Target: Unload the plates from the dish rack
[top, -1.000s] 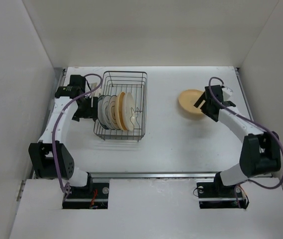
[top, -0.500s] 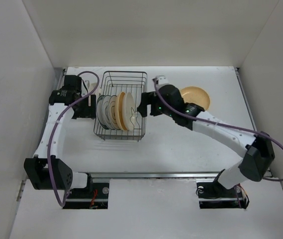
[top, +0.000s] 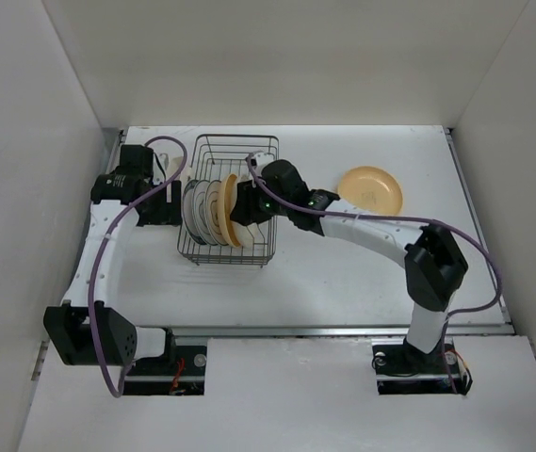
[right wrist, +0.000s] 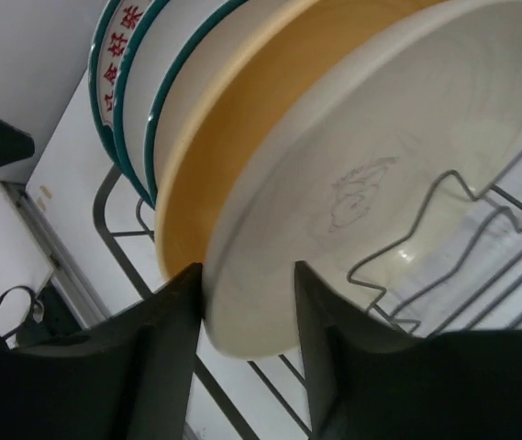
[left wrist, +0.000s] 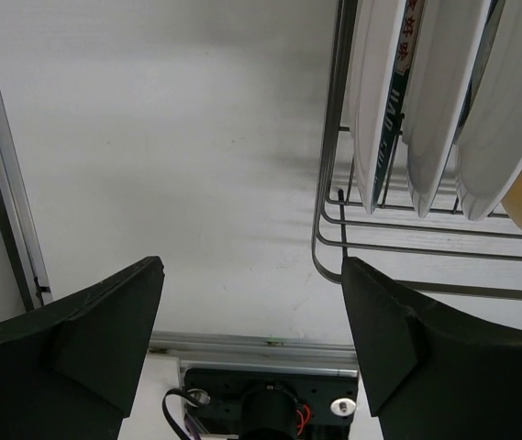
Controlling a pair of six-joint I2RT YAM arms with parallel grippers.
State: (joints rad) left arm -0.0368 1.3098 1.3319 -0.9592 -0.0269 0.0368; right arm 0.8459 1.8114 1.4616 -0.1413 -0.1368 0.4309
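swung leftward since half a second ago and into the dish rack (top: 237, 137), with the right gripper (right wrist: 247, 284) now astride the lower rim of the cream plate (right wrist: 380, 156); fingers (right wrist: 164, 357) on either side of it, cannot tell whether clamped. behind it, on edge in the rack: tan plate (right wrist: 215, 156), then green-rimmed white plates (right wrist: 121, 41). outside the rack's left wall, left gripper (left wrist: 251, 275) spread wide, holding nothing. flat on the table (top: 343, 273), well right of the rack: second tan plate (top: 371, 188).

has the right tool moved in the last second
Yes. The right tool swung left, from over the loose tan plate to the dish rack, and now straddles the rim of the cream plate.
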